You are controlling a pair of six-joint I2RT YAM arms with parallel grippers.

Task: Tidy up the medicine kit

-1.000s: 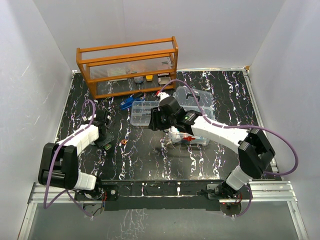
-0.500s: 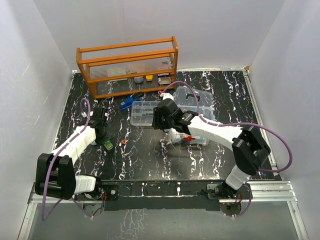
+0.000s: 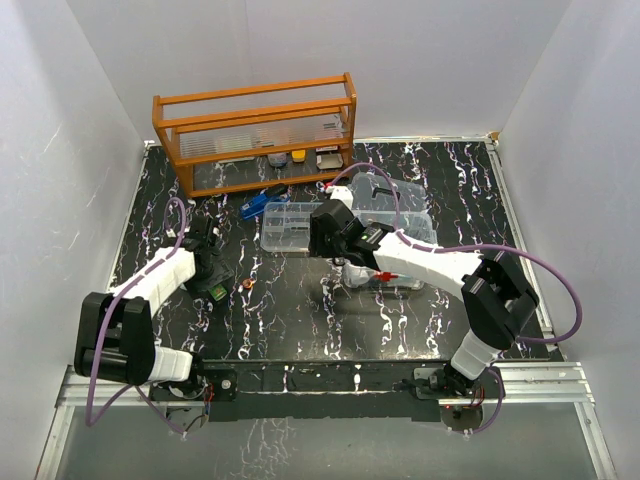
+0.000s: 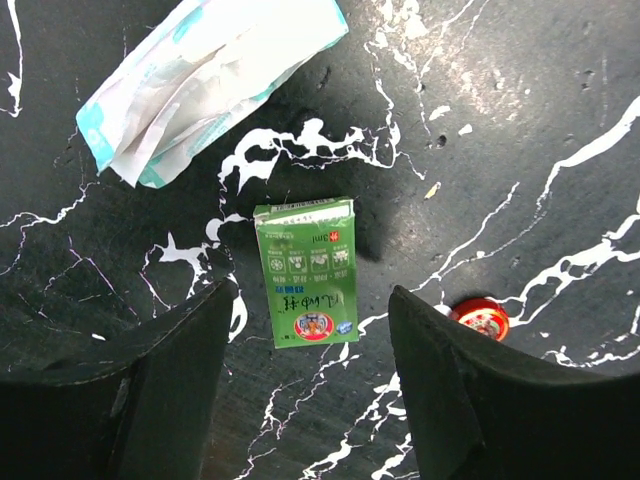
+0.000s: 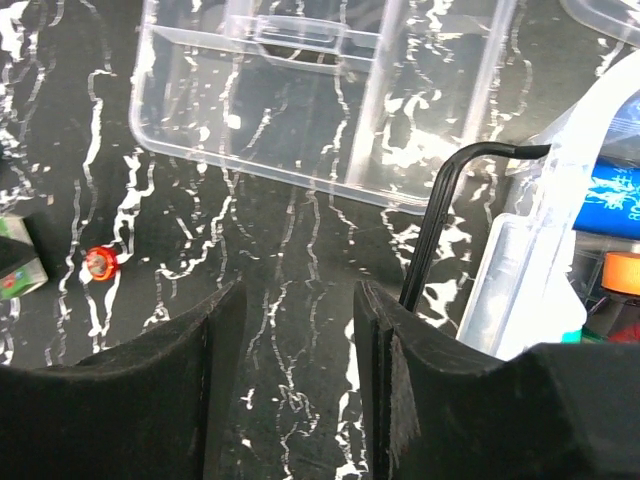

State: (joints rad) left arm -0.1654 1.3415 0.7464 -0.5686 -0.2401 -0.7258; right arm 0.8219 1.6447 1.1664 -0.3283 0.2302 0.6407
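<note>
The left arm (image 3: 160,275) runs from its base up along the left edge of the desk (image 3: 300,325), with the wrist bent downward. The left pincer (image 4: 312,295) hangs over a green carton (image 4: 305,272) that lies flat. Its jaws stand wide, one on either side of the carton and clear of it, holding nothing. A small round red tin (image 4: 480,318) lies near the carton, on the side toward the desk's middle. A white and teal pouch (image 4: 205,75) lies a little beyond the carton's other end, apart from it.

The right arm (image 3: 440,262) rises from the near right corner to a raised elbow, and its forearm stretches low across the middle of the desk toward the far left. The right pincer (image 5: 298,295) is set narrow, with bare desk showing in the gap and nothing gripped.

The medicine kit lies in parts. Its clear box (image 5: 515,280) sits near the desk's middle under the right forearm, just right of the pincer. A thin dark bent bar (image 5: 440,210) rises beside the box wall, and a blue packet (image 5: 620,190) lies inside. The lid (image 3: 400,200) rests behind the box, toward the far edge. The divided tray (image 5: 330,90) lies on the desk just ahead of the right pincer.

An orange rack (image 3: 255,125) stands along the far edge on the left, well apart from both pincers.
</note>
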